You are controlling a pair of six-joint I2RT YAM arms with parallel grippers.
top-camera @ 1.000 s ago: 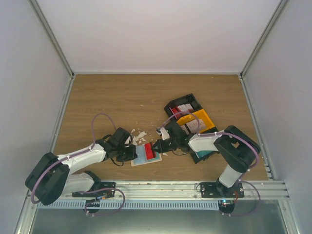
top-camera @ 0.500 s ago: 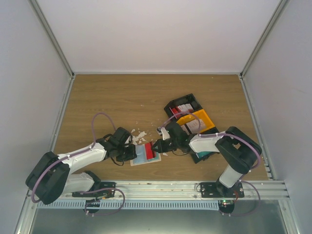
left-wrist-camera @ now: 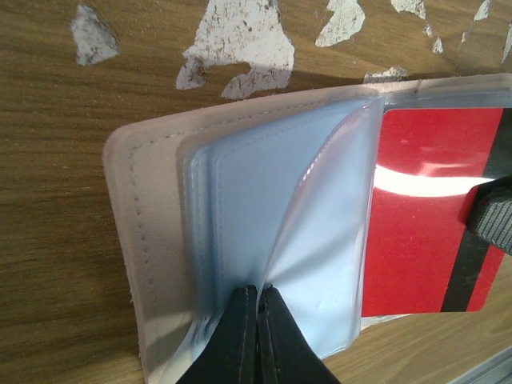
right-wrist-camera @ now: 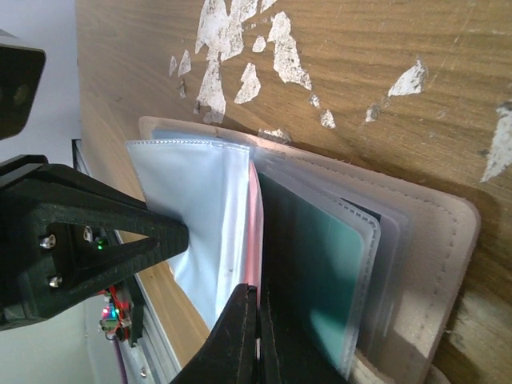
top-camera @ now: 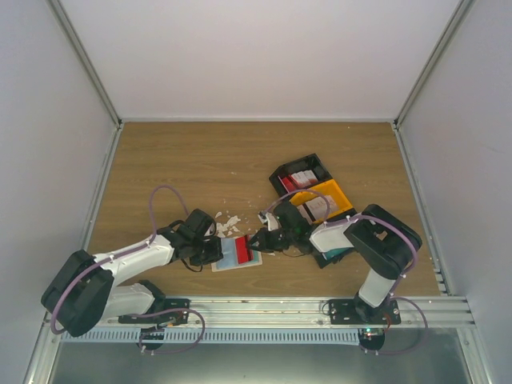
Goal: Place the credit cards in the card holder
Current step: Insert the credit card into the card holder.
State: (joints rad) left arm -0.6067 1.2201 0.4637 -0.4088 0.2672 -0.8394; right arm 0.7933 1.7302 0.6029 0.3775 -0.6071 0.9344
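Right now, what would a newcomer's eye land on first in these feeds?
Both arms meet tip to tip over the open card holder at the front middle of the table. The left gripper pinches a clear sleeve, and the right gripper is closed on the bright red card beside it. After that, the white scraps strewn on the wood just behind the holder.

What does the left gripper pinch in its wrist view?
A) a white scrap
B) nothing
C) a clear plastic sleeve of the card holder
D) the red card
C: the left gripper is shut on a clear sleeve of the card holder, apart from the red card.
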